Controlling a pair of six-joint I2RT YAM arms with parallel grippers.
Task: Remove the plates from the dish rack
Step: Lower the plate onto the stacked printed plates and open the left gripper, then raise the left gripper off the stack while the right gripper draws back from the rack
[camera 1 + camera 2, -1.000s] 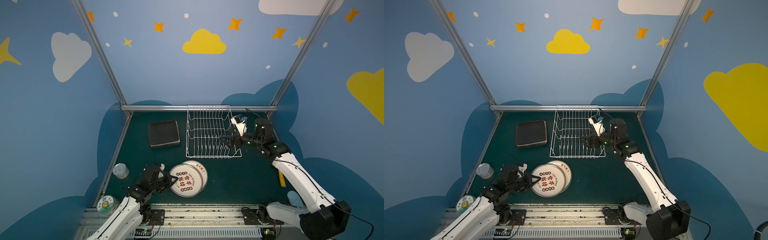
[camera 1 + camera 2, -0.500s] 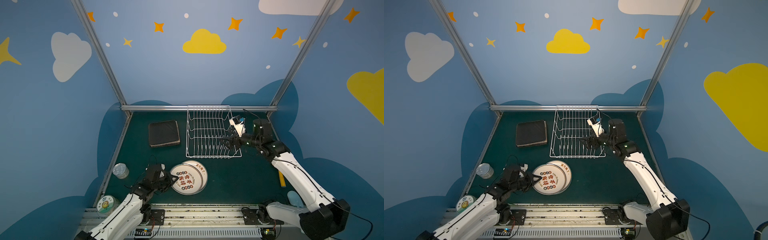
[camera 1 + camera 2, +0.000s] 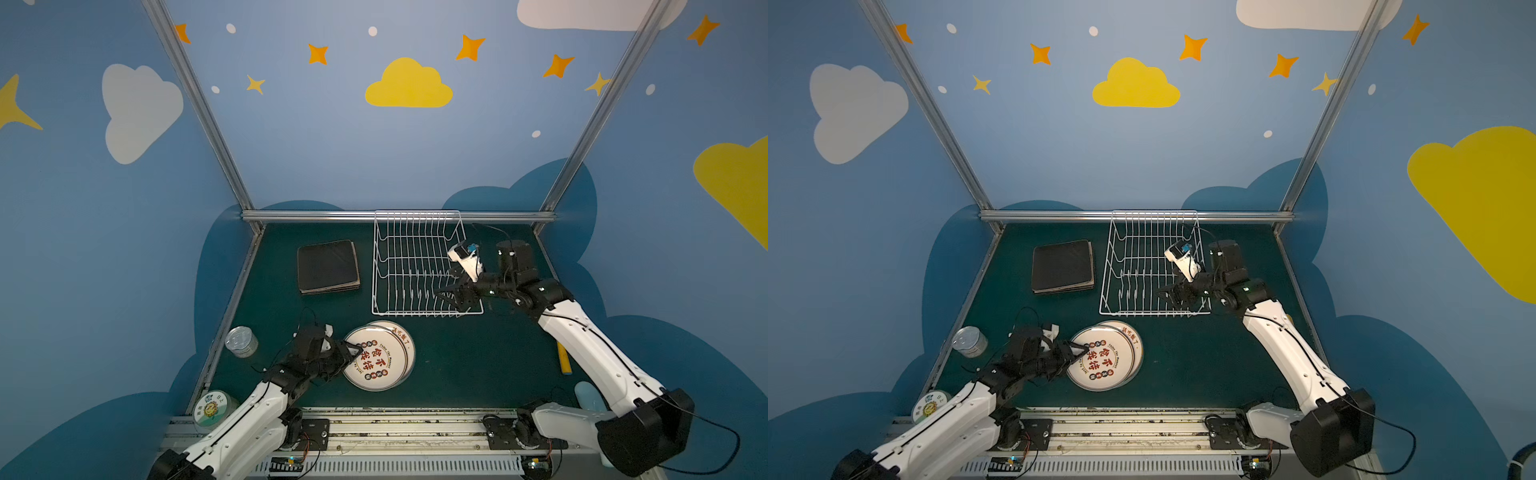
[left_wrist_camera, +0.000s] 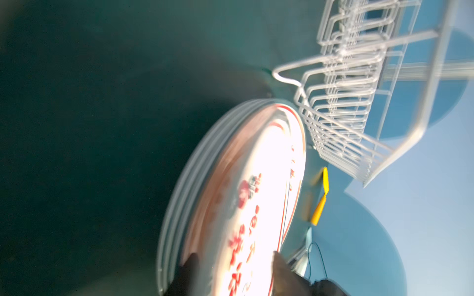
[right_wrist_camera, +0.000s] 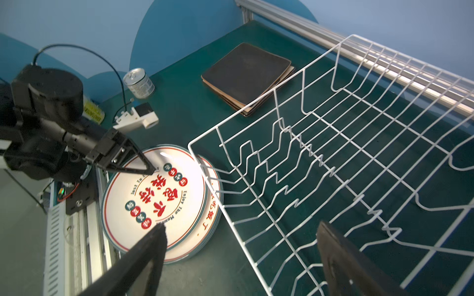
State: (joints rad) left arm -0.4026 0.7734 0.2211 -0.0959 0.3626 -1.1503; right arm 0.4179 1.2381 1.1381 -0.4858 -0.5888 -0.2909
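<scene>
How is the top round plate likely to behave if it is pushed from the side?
The round plate looks stiff and glossy, so it would probably slide, not bend. It lies offset on the plates below, so a push may carry it off them. Lying flat, it should not tip.

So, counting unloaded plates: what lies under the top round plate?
Another round plate, shifted toward the dish rack; only its rim crescent shows. The rest and any lower plates are covered.
</scene>
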